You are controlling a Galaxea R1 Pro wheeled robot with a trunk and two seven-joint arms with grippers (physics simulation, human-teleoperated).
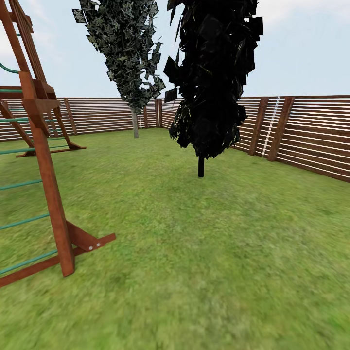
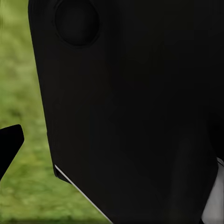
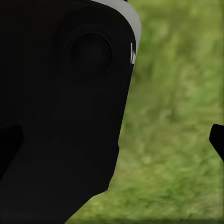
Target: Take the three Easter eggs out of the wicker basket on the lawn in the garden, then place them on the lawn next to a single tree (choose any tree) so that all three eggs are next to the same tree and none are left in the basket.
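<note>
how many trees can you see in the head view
2. A near-black cone-shaped tree stands mid-lawn, right of centre. A grey-green tree stands farther back by the fence. Others may lie outside the frame.

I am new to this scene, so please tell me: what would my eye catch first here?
First the tall, nearly black tree standing mid-lawn, slightly right of centre. Then the reddish wooden climbing frame with green rungs at the left edge. Behind both, a brown slatted fence closes the grass.

Climbing frame (image 1: pixel 43 160) cut off by the left edge; both trees' crowns, grey-green (image 1: pixel 127 48) and black (image 1: pixel 214 73), cut off at top. In the wrist views, dark robot body (image 2: pixel 140 112) hides most of the blurred lawn (image 3: pixel 182 130).
</note>
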